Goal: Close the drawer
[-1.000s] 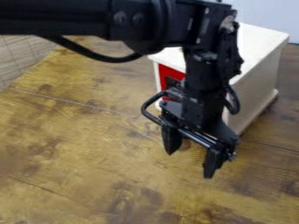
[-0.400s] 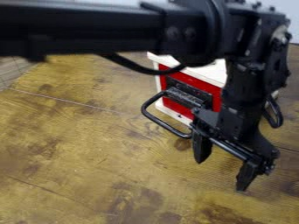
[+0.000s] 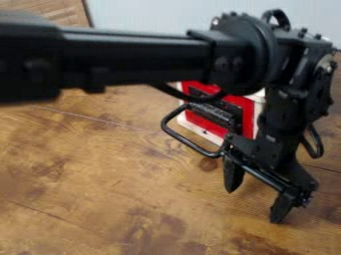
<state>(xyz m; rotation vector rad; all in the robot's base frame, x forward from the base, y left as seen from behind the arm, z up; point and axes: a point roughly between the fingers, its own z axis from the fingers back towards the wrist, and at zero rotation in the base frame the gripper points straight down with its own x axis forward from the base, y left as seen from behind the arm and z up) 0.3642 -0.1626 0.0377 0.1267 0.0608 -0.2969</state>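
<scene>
Wood table [image 3: 80,169] fills the left. At centre the red drawer [image 3: 202,124] seems partly out, its black wire handle [image 3: 167,127] jutting nearward. Just right and nearer, the gripper [image 3: 257,197] hangs with fingers spread, grasping nothing. Risk: a finger hooks the handle loop and drags the drawer outward instead of pushing it.

Drawer [image 3: 210,112]: red front face, dark horizontal band across middle, just off frame centre toward 2 o'clock. Front faces 7 o'clock. Black wire handle [image 3: 184,137]: rounded loop, juts from front toward 7 o'clock, low and near level. Right part of front hidden. Cannot tell how far drawer stands out.
</scene>
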